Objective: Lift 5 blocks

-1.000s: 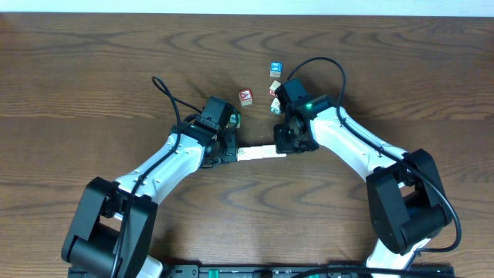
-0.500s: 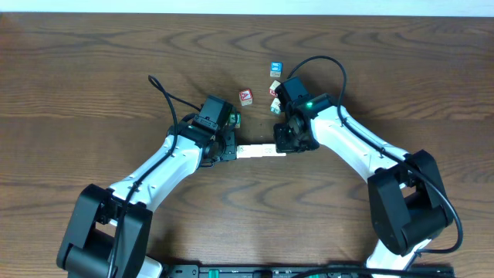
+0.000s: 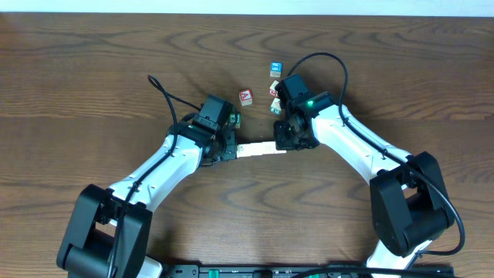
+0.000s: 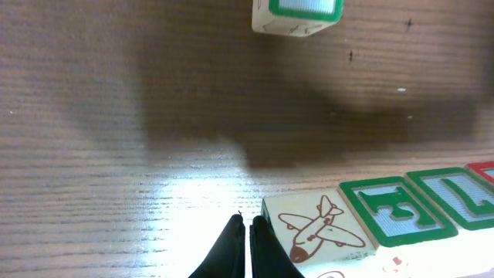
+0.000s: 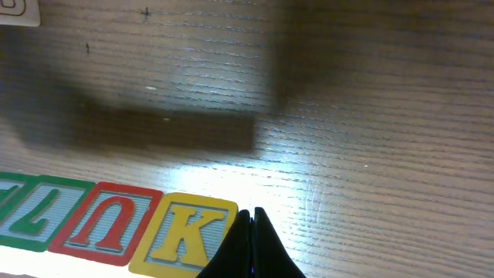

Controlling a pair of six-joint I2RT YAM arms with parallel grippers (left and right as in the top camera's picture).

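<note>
Barely anything is shifting since a second ago, only the left arm's elbow. Left fingers (image 4: pixel 231 249) and right fingers (image 5: pixel 239 255), both pinched shut, are squeezing the blocks (image 3: pixel 258 150) endwise, low over the surface (image 3: pixel 93 77); the lifting has already begun.

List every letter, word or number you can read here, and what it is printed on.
"K": yellow-framed block.
"U": red-framed block.
"Z" or "7", unclear: green-framed block beside the "U".
"E" or "F", unclear: green block beside the airplane block.
Loose blocks, overhead view: too small to read.
</note>
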